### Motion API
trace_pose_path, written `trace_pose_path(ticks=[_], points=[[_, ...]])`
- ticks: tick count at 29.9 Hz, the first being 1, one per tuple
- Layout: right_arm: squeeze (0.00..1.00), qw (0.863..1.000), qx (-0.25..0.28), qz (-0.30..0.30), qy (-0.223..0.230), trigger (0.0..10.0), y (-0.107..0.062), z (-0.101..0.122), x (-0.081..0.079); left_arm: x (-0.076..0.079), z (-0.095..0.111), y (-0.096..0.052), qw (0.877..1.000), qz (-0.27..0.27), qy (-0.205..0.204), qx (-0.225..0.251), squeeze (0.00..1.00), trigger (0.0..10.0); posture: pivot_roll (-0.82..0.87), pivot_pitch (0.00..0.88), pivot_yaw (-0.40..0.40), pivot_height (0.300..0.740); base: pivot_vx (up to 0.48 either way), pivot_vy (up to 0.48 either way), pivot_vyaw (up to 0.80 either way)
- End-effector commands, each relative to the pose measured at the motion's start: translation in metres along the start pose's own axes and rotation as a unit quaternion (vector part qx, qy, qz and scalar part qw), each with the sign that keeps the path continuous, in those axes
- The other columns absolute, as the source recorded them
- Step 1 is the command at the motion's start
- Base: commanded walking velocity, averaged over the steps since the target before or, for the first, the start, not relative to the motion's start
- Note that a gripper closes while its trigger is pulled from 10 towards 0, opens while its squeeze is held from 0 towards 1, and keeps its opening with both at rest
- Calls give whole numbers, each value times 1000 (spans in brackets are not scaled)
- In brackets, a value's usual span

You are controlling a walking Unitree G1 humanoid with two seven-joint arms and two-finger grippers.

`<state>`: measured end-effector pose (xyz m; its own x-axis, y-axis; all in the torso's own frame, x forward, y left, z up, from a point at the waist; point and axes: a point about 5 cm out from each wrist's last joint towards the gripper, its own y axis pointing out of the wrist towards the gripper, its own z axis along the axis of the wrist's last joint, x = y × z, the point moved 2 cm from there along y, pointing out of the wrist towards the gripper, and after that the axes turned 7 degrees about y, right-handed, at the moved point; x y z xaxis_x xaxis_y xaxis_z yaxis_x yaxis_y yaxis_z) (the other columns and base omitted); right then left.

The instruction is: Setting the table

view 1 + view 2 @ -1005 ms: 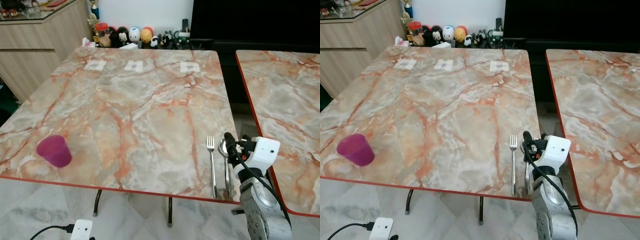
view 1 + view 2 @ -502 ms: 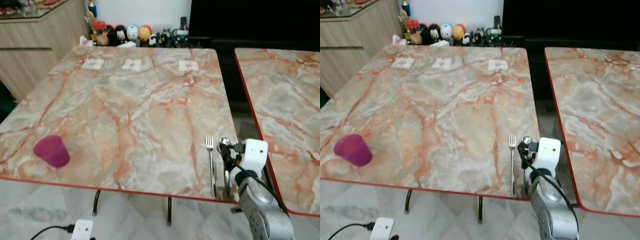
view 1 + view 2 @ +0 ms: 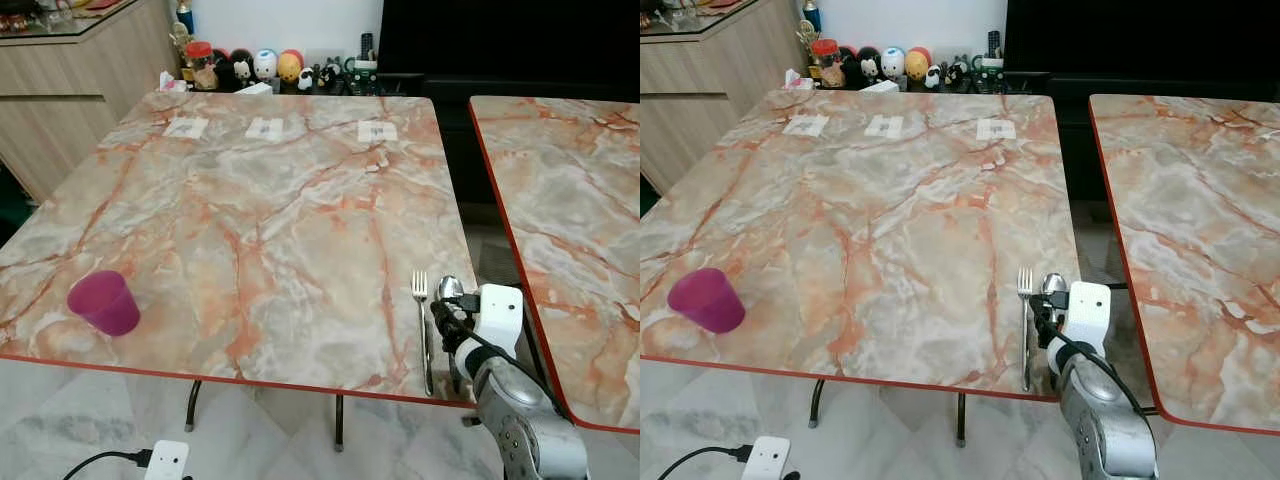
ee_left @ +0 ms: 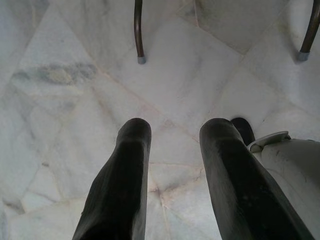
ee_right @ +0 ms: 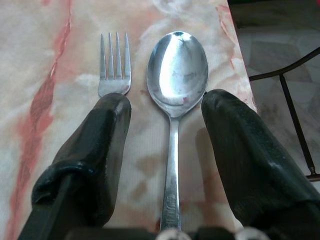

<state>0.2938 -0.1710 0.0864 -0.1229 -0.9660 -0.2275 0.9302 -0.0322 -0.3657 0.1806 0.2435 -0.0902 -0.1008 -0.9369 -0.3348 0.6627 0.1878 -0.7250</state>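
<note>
A steel fork (image 3: 424,330) and a spoon (image 3: 449,290) lie side by side near the front right corner of the marble table (image 3: 270,220). My right gripper (image 3: 443,322) hovers low over the spoon's handle, open. In the right wrist view its two black fingers (image 5: 95,145) straddle the spoon (image 5: 176,70), with the fork (image 5: 114,65) just outside one finger. A purple cup (image 3: 104,302) stands upright at the front left. My left gripper (image 4: 175,130) hangs open over the tiled floor.
A second marble table (image 3: 580,200) stands to the right across a narrow gap. Small figurines (image 3: 270,68) and paper labels (image 3: 265,128) line the far edge. A wooden cabinet (image 3: 70,90) is at the far left. The white housing of my left gripper hangs above the floor.
My right gripper has come down toward the table top, and the spoon's bowl now shows beyond its fingers. Fork, spoon and cup have stayed put.
</note>
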Motion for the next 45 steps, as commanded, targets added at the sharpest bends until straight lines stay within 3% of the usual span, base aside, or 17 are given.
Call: trace_pose_path(ticks=[1,16,25,26,45], points=[[0,1000,-9,-9,0,10000,0,-2,3,-1,-8,-2,1000,-3,5,-13,0,10000,-76,65,19,740,0,0,0],[0,999,-34,-39,13,10000,1,-14,14,-5,-9,-2,1000,0,7,-13,0,10000,-76,72,18,740,0,0,0],[0,998,-55,-18,22,10000,2,-22,12,-4,-9,-2,1000,-1,7,-12,0,10000,-73,79,20,740,0,0,0],[0,998,-57,-12,24,0,3,-24,10,-5,-9,-2,1000,-1,7,-12,0,10000,-71,81,20,740,0,0,0],[0,999,-51,-5,10,0,4,-24,9,-3,-10,-3,1000,-2,6,-16,0,10000,-70,90,18,740,0,0,0]])
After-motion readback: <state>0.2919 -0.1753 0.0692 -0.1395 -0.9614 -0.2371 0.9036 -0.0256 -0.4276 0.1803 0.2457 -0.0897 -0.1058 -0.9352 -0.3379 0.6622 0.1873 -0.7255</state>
